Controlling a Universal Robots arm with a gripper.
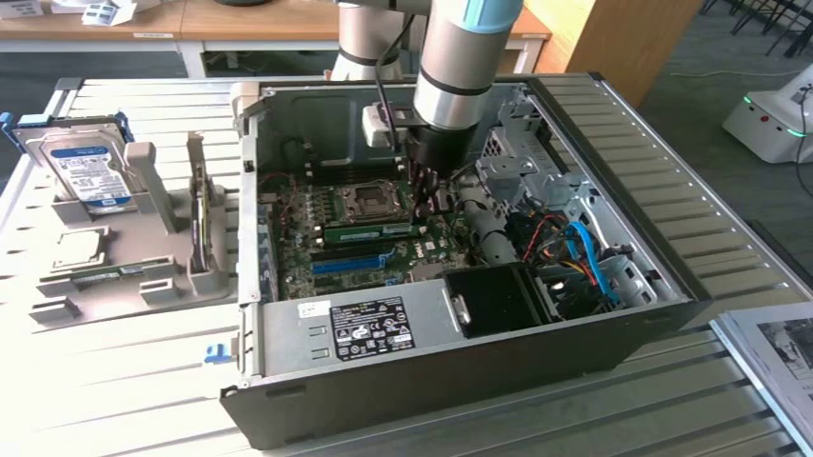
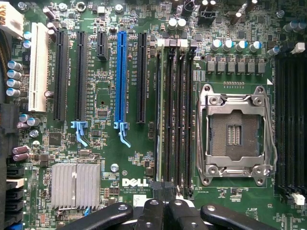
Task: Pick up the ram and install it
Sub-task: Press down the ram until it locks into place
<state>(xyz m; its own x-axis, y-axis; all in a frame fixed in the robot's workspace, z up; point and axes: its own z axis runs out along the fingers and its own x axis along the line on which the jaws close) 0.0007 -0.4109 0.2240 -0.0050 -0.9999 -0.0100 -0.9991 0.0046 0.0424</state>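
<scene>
Exterior view: ram (image 1: 369, 229) slotted inside computer case (image 1: 661, 286).

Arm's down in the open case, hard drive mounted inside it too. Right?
Not quite. Exterior view: the hard drive stands in the grey holder outside the case, at that view's left. The arm is down in the open case.
</scene>
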